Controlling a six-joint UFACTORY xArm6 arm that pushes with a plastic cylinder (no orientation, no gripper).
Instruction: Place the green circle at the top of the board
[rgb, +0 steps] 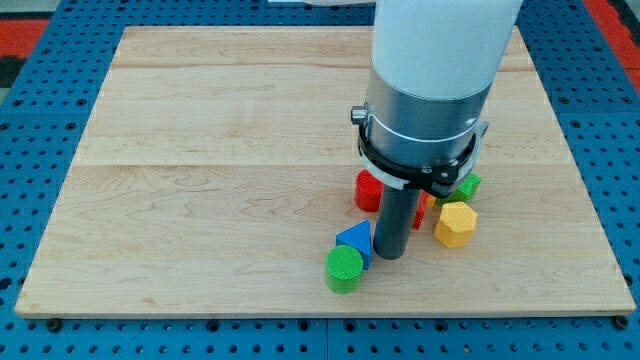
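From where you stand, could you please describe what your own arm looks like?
A wide white cylindrical casing tops a silver-grey metal collar, ringed below by a black band with white trim. From it a straight dark rod descends to my tip. No cables or markings show.

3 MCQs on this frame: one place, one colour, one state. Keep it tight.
1. The green circle lies:
A. near the board's bottom edge
B. at the board's top edge
C. off the board

2. The block touching the green circle is:
A. yellow
B. blue
C. red

3. My tip is:
A. on top of the green circle
B. beside the blue block, right of the green circle
C. at the board's far left

A: it sits low, below centre.
B: the blue block abuts it.
B: the rod ends right of both.
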